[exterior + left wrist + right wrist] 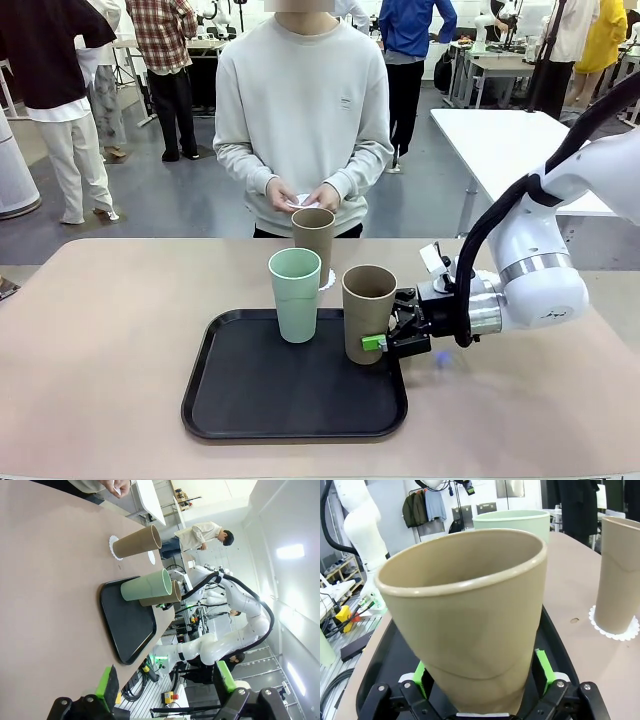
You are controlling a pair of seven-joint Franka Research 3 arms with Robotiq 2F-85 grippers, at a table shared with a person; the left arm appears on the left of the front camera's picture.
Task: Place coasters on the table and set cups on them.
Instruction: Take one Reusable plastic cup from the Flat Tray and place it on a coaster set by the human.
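**A:** ok so where are the cups sitting right now?

**B:** the far brown cup (313,240) is standing upright on a coaster (327,279) on the table (100,330), just past the black tray (250,400). The mint cup (296,295) and the near brown cup (368,312) are both sitting on the tray, the brown one at its right edge.

**A:** and the claws, what are they doing?

**B:** the right gripper (388,338) is reaching in low around the near brown cup. Its jaws are standing wide apart, with a green pad (543,669) just beside each side. Can't tell if they're touching it. The left gripper (165,672) is hanging spread wide, gripping nothing. The person's hands (283,193) are holding another coaster (305,202) at the far side.
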